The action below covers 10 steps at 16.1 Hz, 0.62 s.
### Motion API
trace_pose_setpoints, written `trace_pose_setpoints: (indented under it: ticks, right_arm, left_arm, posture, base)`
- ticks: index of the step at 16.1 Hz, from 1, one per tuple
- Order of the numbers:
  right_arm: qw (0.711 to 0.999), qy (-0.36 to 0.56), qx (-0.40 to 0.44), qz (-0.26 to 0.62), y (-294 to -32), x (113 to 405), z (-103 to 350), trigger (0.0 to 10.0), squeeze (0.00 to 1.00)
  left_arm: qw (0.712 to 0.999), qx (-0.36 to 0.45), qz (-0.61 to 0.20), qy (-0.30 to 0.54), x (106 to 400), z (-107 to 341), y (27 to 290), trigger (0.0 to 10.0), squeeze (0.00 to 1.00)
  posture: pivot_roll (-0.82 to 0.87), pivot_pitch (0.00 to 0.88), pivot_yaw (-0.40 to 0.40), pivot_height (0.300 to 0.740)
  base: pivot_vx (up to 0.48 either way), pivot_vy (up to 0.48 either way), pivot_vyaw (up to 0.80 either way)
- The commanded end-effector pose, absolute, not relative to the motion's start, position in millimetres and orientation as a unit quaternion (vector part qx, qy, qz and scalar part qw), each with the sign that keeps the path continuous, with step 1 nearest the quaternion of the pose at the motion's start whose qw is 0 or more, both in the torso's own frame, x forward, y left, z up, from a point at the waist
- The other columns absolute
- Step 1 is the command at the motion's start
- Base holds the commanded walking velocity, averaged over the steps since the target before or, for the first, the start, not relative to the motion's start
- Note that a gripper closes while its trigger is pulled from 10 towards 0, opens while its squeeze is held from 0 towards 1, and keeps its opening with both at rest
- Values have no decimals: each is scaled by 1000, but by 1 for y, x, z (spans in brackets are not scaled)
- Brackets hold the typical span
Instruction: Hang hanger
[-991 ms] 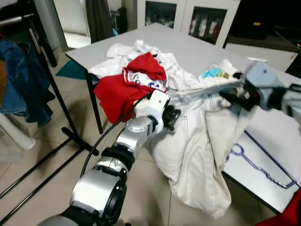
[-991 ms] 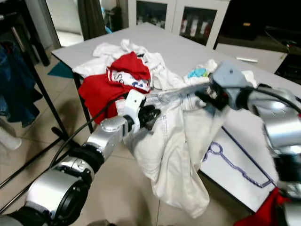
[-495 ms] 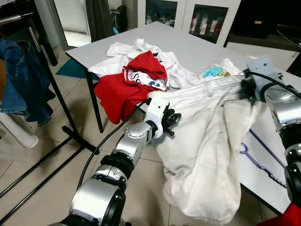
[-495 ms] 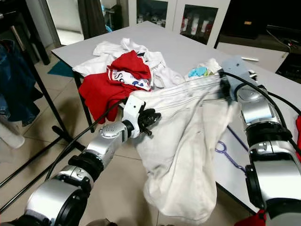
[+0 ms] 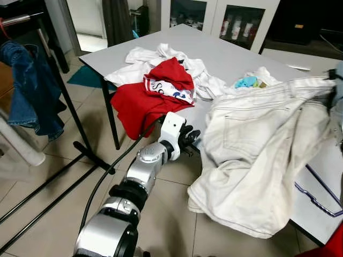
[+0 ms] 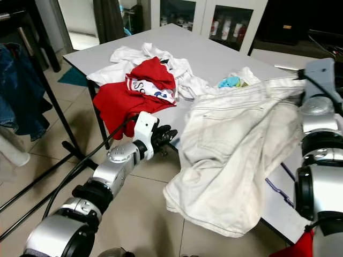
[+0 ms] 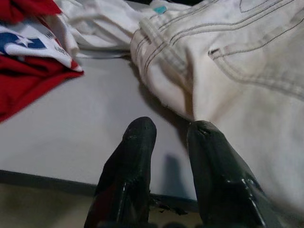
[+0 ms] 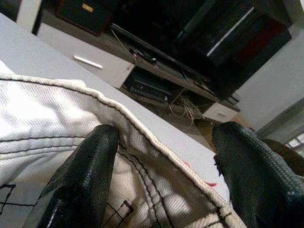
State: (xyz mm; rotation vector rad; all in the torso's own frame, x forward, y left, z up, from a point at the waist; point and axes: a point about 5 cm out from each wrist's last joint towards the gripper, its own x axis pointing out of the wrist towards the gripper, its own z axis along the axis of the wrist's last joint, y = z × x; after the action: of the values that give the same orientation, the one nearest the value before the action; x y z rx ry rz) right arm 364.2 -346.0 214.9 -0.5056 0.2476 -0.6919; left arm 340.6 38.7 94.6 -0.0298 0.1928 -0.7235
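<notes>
Setting: grey counter (image 5: 236, 56) on a tiled floor, glass-fronted cabinets behind, a dark clothes rack (image 5: 64, 96) with a denim garment (image 5: 24, 80) off to the robot's left.
Left pincer (image 5: 188, 140): at the counter's near edge, fingers (image 7: 135, 156) partly open, holding nothing; a white trouser edge lies just beyond the tips.
Right pincer (image 8: 161, 161): at the far right of the counter; fingers (image 8: 80, 175) stand wide, with the trouser waistband running between them. Whether they actually pinch the cloth cannot be told.
White trousers (image 5: 262, 155): spread across the counter, legs spilling over the near edge towards the floor.
Hanger (image 5: 321, 195): thin wire outline, bluish, lying flat on the counter at the right, partly under the trousers; near the right arm, well apart from the left pincer.
Hanger axis: the visible wire runs diagonally, from under the cloth towards the near right corner. The direction of the hook cannot be made out.
Handling (judgement): probably light and springy, thin enough to slip from smooth fingers; flat on the counter, it offers little to get under. Best hold: the bare wire clear of the cloth, once the trousers are moved off.
Other laundry: red shirt (image 5: 142, 101) and white garments (image 5: 161, 59) heaped further left.
</notes>
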Motion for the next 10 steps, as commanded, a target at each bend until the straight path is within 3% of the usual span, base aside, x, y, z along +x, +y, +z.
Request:
trace_pose_setpoints:
  ticks: [1,2,3,6,10]
  right_arm:
    - [900,124,-247,-338,-352,362,220,10000,0]
    - [909,161,-253,-291,-344,364,203,10000,0]
    - [922,228,-259,-176,-322,366,168,10000,0]
    - [934,277,-222,-39,-292,365,135,10000,0]
    - [954,195,-222,-54,-294,372,156,10000,0]
  left_arm:
    - [930,-9,-356,94,340,96,34,10000,0]
    - [929,-10,-357,95,339,95,33,10000,0]
    - [928,-11,-359,98,336,93,31,10000,0]
    - [926,-16,-360,108,327,86,29,10000,0]
    - [925,-17,-359,120,316,75,29,10000,0]
  posture:
    - [17,0,-61,740]
    - [18,0,-65,740]
    - [22,0,-69,740]
    - [28,0,-69,740]
    - [-2,0,-47,740]
  base:
    - [0,0,0]
    - [0,0,0]
    - [0,0,0]
    - [0,0,0]
    - [0,0,0]
